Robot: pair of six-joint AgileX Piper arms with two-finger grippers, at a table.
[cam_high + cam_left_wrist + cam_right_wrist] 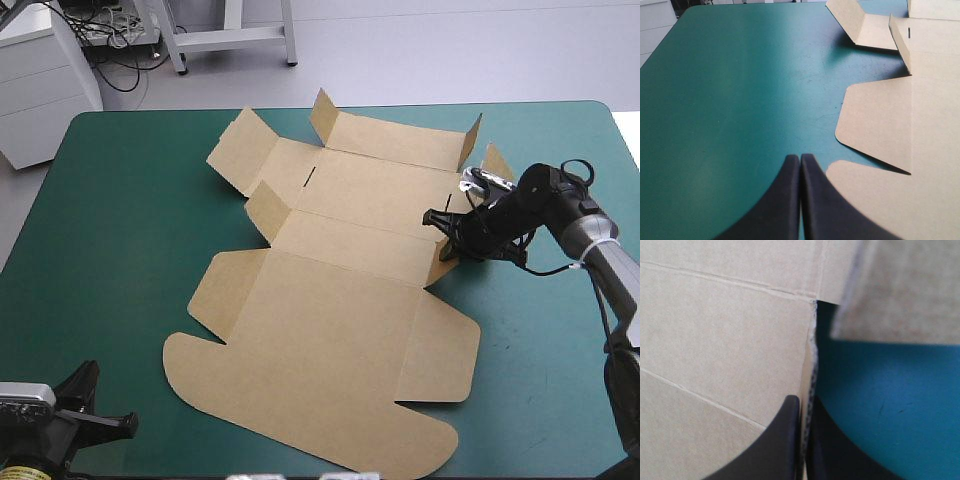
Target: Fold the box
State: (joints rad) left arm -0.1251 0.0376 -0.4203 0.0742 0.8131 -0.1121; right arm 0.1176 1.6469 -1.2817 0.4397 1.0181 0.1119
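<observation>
Teal-green cover (pixel 110 230), high view: the brown box (pixel 330 330) was laid mostly flat at centre, with the right gripper (pixel 447 240) at its right flap. Left wrist view: the left gripper (pixel 800 158) was pressed together, empty, beside the box. Right wrist view: the board edge was pinched. The flap would best be swung about its crease. The depth of bite was hidden.

Left gripper (pixel 800 160), its black fingers pressed together in one pointed arch, hangs over the teal-green cover (pixel 740 100) of the bench (pixel 695 20). The brown box (pixel 920 200) lies unfolded to its right, a rounded edge of the sheet just beside the fingers. Farther along, a round-cornered flap (pixel 875 125) lies flat. Near the far edge a side flap (pixel 847 17) stands tilted up.
</observation>
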